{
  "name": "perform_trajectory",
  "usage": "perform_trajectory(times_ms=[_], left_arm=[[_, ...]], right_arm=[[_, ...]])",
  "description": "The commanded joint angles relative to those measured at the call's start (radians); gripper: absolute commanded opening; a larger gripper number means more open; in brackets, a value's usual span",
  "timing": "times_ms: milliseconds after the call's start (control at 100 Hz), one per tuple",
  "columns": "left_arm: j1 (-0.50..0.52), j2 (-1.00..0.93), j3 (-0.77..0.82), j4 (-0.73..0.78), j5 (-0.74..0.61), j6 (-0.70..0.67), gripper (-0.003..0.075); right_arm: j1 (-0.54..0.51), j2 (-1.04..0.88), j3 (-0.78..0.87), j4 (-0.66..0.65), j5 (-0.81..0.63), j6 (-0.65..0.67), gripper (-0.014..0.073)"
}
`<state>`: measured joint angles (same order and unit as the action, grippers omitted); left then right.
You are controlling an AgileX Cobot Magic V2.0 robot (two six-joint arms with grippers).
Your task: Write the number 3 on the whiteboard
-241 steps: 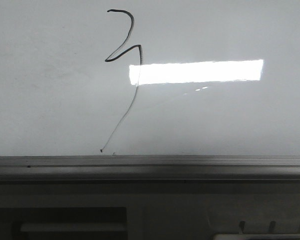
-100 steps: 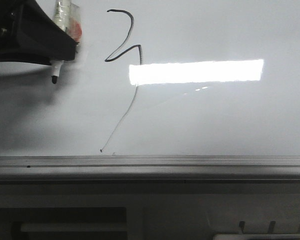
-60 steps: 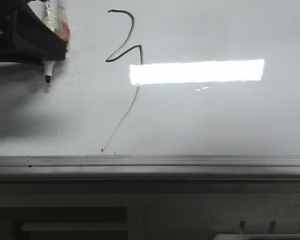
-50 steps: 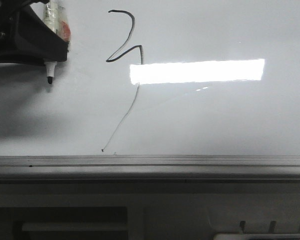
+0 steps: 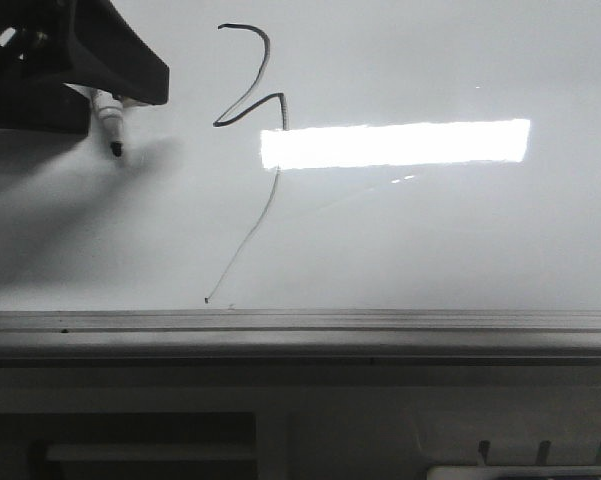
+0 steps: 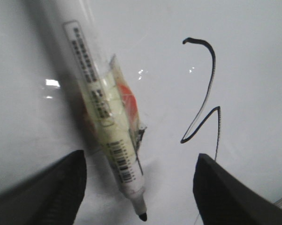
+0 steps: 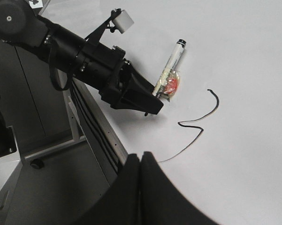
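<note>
The whiteboard (image 5: pixel 430 230) fills the front view, its grey frame edge (image 5: pixel 300 325) along the near side. The number 3 (image 5: pixel 242 92) is a thin black zigzag with a faint tail slanting down to the frame; it also shows in the left wrist view (image 6: pixel 213 75) and right wrist view (image 7: pixel 192 123). A white marker pen (image 6: pixel 103 122) with a yellowish label lies on the board, its tip between the wide-open fingers of my left gripper (image 6: pixel 141 187), untouched by them. The left gripper (image 5: pixel 100 100) is left of the 3. My right gripper (image 7: pixel 141 157) is shut and empty over the board's near edge.
A bright rectangular light reflection (image 5: pixel 395 143) crosses the board right of the 3. The left arm (image 7: pixel 61 42) reaches over the board's edge. Beyond the edge are a dark floor, a metal stand and a caster wheel (image 7: pixel 36 164).
The left gripper came in from the left with the marker. Since half a second ago it shifted right, and the marker tip moved right and tilted.
</note>
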<state>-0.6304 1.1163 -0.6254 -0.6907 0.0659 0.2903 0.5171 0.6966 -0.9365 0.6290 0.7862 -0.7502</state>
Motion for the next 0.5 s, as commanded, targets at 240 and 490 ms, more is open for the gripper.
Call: perform_trajectory(times_ms=[240, 490], left_arm=[[0.017, -0.554, 0.136, 0.192, 0.093, -0.003, 0.0335], [0.017, -1.127, 0.351, 0.227, 0.098, -0.003, -0.0018]], right_arm=[[-0.007, -0.305, 0.299, -0.092, -0.373, 0.003, -0.0050], [-0.007, -0.570, 0.668, -0.090, -0.622, 0.003, -0.0050]])
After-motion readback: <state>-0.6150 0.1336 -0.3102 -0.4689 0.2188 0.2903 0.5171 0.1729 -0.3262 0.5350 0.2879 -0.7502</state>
